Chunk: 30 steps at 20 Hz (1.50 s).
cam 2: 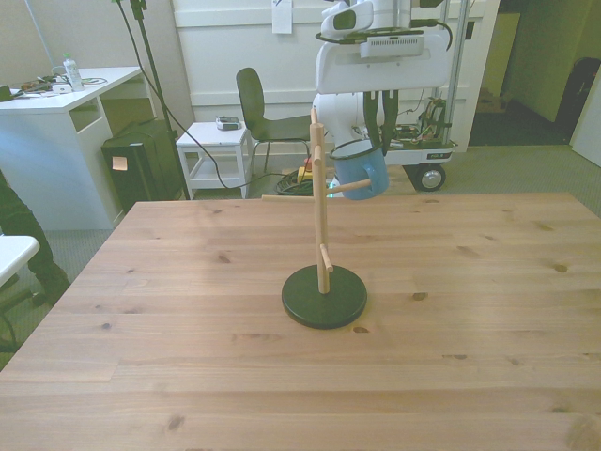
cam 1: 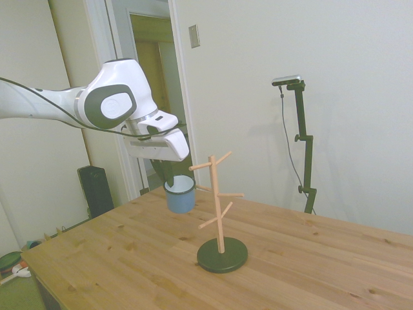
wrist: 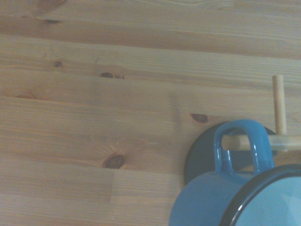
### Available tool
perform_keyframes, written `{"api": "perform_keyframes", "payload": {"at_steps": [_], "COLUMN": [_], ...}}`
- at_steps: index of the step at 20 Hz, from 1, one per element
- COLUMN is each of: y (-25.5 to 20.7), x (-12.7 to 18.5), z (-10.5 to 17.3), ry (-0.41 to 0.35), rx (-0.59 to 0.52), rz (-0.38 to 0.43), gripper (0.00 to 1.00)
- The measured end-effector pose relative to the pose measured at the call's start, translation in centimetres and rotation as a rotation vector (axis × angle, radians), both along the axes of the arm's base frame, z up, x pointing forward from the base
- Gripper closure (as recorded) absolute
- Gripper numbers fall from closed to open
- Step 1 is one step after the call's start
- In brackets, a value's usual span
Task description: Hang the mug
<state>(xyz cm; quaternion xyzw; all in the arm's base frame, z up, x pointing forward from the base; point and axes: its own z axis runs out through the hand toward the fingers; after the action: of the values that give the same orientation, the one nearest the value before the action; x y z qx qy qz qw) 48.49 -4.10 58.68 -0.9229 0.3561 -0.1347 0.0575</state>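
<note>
The table (cam 2: 141,329) is made of pale wooden planks, with knots and grain plainly seen, and a smooth, faintly satin surface is shown in the wrist view. The mug (wrist: 221,197) is coated in light-blue enamel; a glossy sheen is seen on its wall and on the darker blue loop handle (wrist: 242,146), and the rim is edged in a thin dark line. The mug tree (cam 1: 218,200) is built of light, unpainted wooden dowels with a matt look, and is set in a round dark base (cam 2: 324,296) of matt finish. The arm's shell (cam 1: 116,100) is formed of smooth, glossy white plastic with grey panels.
</note>
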Motion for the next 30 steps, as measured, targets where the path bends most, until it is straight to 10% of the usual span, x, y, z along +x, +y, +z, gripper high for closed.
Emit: {"api": "perform_keyframes", "payload": {"at_steps": [7,8,30], "y": [-1.9,-2.1,-0.7], "x": [-0.4,-0.4,-1.0], "z": [0.1,0.1,0.0], "ry": [0.0,0.0,0.02], "rx": [0.004,0.005,0.014], "rz": [-0.013,-0.016,0.002], "gripper": [1.0,0.0,0.0]}}
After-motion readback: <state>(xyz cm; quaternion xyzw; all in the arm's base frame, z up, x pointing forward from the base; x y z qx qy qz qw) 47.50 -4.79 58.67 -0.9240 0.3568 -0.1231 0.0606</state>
